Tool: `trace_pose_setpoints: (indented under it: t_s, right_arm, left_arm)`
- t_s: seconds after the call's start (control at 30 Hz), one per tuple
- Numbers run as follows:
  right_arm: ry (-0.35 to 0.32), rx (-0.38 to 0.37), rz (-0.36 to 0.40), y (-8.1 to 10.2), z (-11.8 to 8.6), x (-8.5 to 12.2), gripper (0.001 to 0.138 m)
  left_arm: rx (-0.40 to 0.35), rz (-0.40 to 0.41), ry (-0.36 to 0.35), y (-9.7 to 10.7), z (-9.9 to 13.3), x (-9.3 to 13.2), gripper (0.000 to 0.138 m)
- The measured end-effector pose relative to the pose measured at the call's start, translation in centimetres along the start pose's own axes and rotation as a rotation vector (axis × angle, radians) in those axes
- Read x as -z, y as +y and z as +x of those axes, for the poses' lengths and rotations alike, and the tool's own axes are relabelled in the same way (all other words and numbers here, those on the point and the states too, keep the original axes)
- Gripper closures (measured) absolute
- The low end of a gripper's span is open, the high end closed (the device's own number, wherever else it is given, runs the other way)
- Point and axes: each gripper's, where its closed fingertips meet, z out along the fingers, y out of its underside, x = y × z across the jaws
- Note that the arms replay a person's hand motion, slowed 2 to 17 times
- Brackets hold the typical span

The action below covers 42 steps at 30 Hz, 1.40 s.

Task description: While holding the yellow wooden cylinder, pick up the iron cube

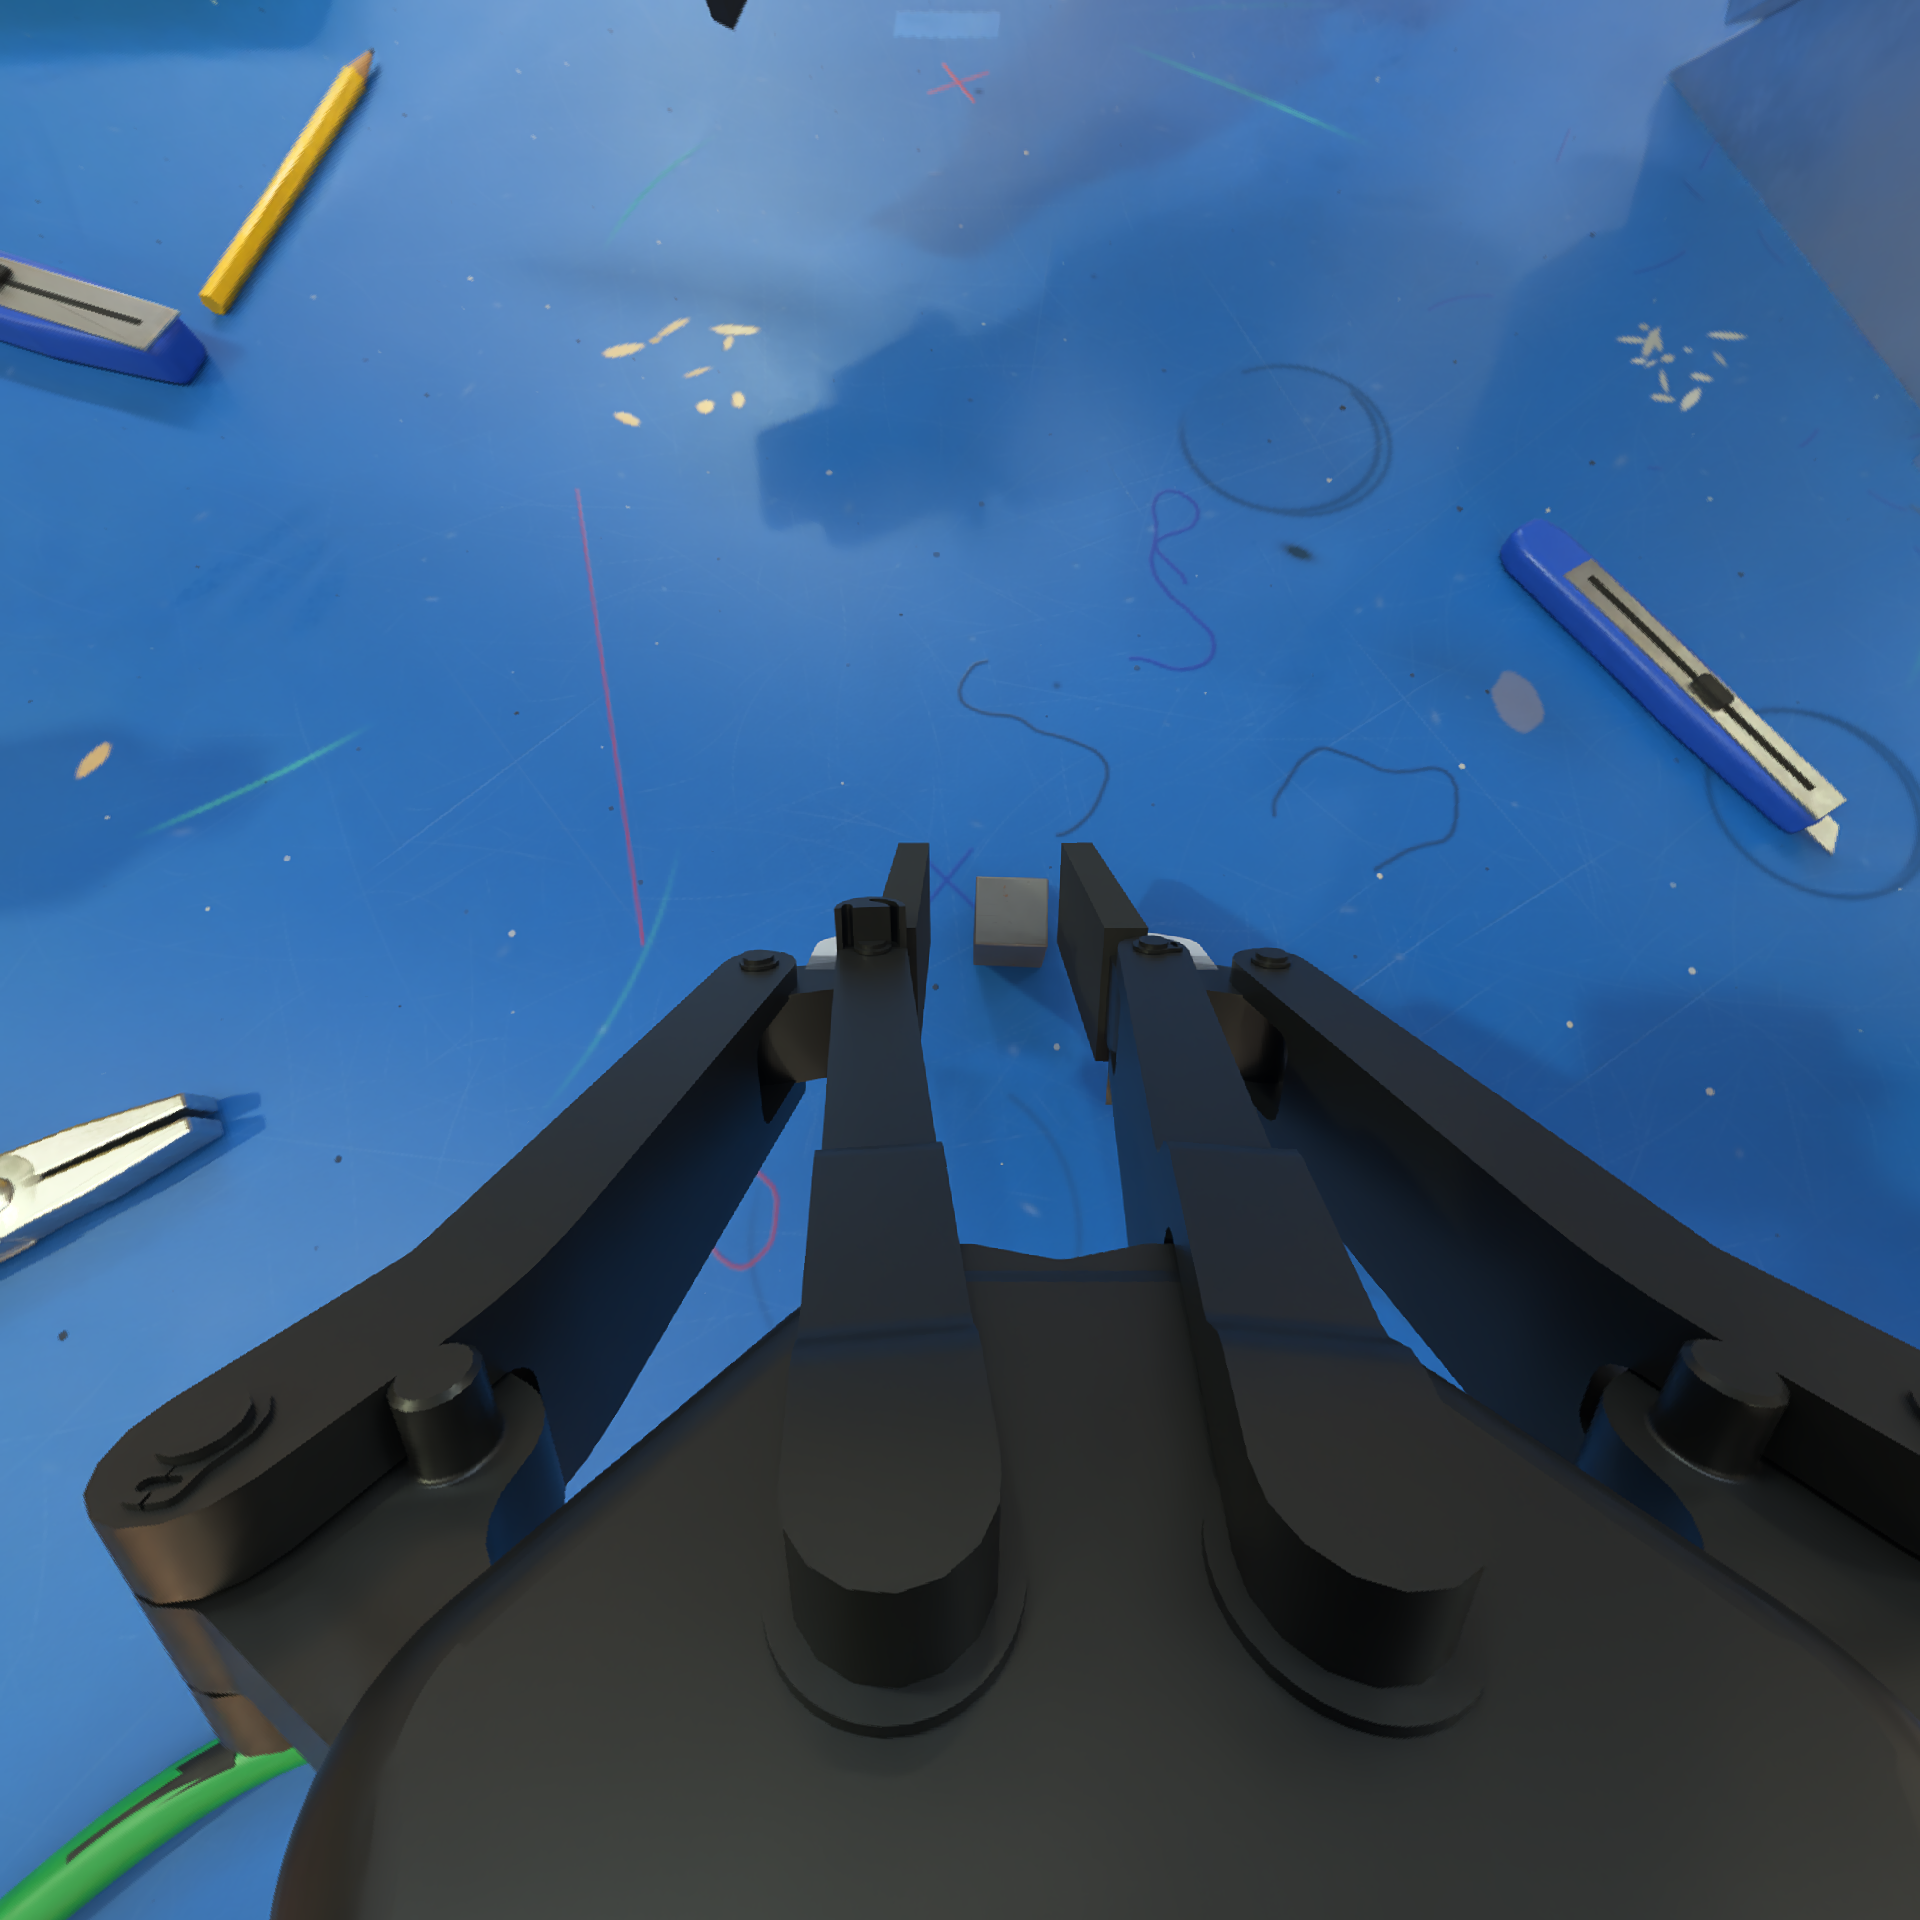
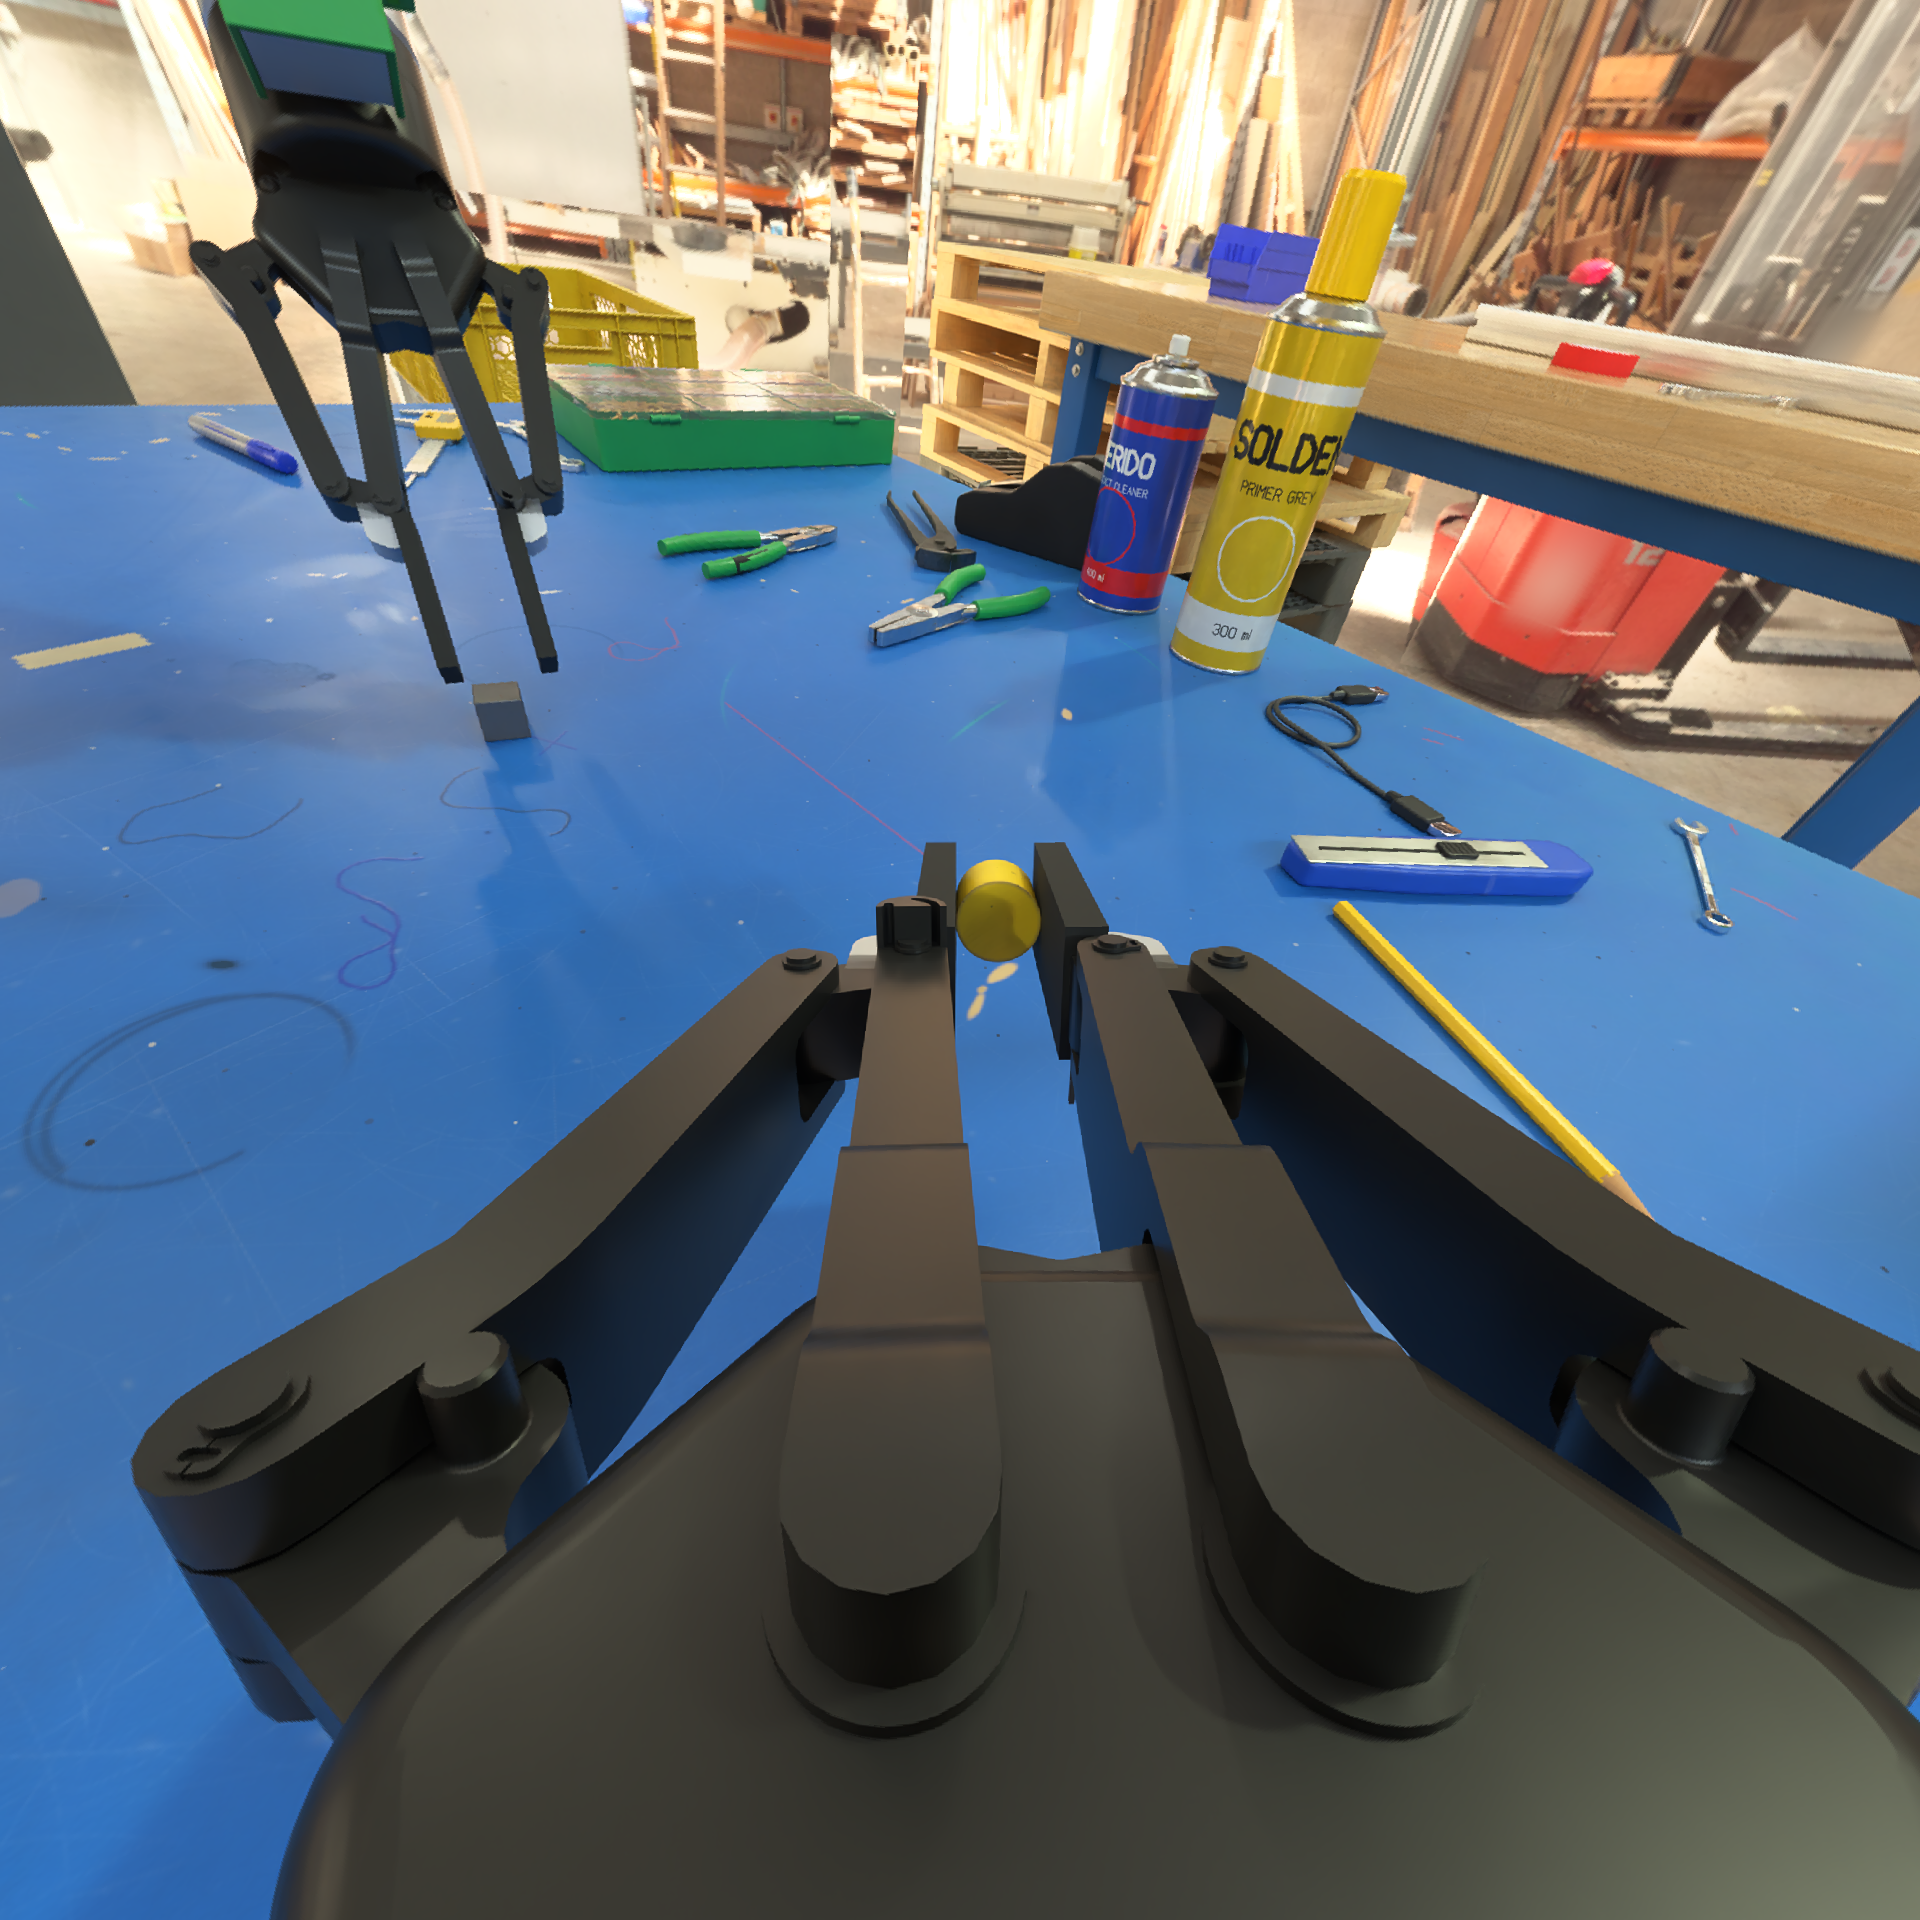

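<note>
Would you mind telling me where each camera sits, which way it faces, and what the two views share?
Left wrist view: on the left gripper, looking down at the blue table; own open fingers straddle the iron cube.
Right wrist view: on the right gripper, looking across the table; own fingers clamp the yellow wooden cylinder.
Shared: cube, left gripper, table.

Your blue worktable (image 2: 727, 935) carries scattered tools. Near you on the right lies a yellow pencil (image 2: 1475, 1049), and just beyond it a blue utility knife (image 2: 1434, 864). A black USB cable (image 2: 1351, 743) curls behind the knife, with a small silver wrench (image 2: 1701, 873) near the table's right edge. Farther back stand two spray cans, one yellow (image 2: 1283, 457) and one blue (image 2: 1148, 483), touching or nearly so. Green-handled pliers (image 2: 956, 608) lie left of the cans, and a green parts case (image 2: 717, 416) sits at the far edge.
</note>
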Motion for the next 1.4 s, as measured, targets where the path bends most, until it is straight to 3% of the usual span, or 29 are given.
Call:
trace_pose_setpoints:
  t_s: [0.53,1.4]
  right_arm:
    - [-0.009,0.003,-0.009,0.3,-0.3,-0.2,0.119]
    - [-0.015,0.003,-0.013,0.3,-0.5,-0.2,0.119]
  left_arm:
    - [-0.055,-0.112,-0.009,0.7,0.4,-1.7,0.113]
    - [-0.082,-0.166,-0.04,0.8,0.5,-1.7,0.118]
